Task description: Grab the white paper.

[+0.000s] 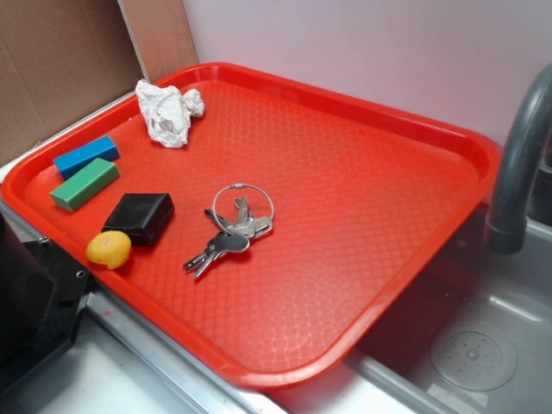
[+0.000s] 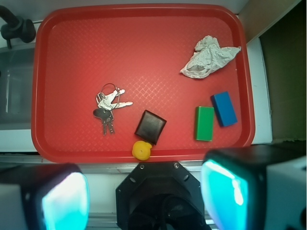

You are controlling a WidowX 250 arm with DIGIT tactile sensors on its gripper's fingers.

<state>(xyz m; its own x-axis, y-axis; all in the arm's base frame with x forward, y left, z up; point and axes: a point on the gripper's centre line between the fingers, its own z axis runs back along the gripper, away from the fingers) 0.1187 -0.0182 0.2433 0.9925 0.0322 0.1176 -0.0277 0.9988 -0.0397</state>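
Observation:
The white paper is a crumpled wad lying at the far left corner of the red tray. In the wrist view the white paper sits at the upper right of the tray. My gripper hangs high over the robot's black base, off the tray's near edge and far from the paper. Its two cyan-padded fingers stand wide apart with nothing between them. The gripper does not show in the exterior view.
On the tray lie a key ring, a black box, a yellow lump, a green block and a blue block. A grey faucet and sink stand to the right.

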